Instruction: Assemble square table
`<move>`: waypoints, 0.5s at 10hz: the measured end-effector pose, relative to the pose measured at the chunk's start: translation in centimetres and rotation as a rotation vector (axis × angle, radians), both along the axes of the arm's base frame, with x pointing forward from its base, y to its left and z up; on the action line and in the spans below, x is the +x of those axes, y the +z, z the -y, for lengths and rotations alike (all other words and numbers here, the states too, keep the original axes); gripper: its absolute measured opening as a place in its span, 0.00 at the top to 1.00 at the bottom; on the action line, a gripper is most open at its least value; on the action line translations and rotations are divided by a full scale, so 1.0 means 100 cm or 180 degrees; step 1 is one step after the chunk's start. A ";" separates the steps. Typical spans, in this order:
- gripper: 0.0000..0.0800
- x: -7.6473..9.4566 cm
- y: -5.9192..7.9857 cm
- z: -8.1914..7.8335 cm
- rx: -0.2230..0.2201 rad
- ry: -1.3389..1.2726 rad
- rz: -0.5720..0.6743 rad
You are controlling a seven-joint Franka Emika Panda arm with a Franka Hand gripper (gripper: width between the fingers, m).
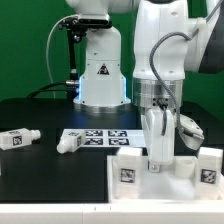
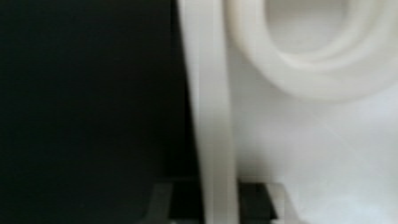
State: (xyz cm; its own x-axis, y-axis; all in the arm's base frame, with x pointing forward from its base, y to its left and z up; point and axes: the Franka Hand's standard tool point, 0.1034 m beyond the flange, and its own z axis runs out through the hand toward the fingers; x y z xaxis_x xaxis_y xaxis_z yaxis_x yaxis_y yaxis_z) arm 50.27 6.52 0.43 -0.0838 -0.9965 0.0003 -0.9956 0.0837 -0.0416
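Note:
The white square panel (image 1: 170, 182) lies at the front of the exterior view's right. Two chunky tagged legs (image 1: 128, 166) (image 1: 208, 164) stand up at its corners. My gripper (image 1: 158, 160) reaches straight down onto the panel between them. In the wrist view the panel's raised rim (image 2: 214, 110) runs between my two dark fingertips (image 2: 176, 197), which press on it from both sides. A round hole's raised ring (image 2: 302, 70) shows on the panel beside the rim. Two loose legs (image 1: 18, 138) (image 1: 70, 142) lie on the black table at the exterior view's left.
The marker board (image 1: 100, 135) lies flat on the table in front of the arm's white base (image 1: 100, 75), between the loose legs and the panel. A white bar runs just below the panel.

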 end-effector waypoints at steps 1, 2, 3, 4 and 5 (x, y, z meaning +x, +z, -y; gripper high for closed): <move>0.93 0.000 0.000 0.000 -0.0002 0.0041 0.0000; 0.93 0.000 0.001 0.004 -0.0028 0.0261 0.0029; 0.94 -0.003 0.005 0.014 -0.0048 0.0428 0.0073; 0.94 -0.008 0.008 0.029 -0.0070 0.0677 0.0101; 0.94 -0.016 0.007 0.050 -0.0131 0.1182 0.0087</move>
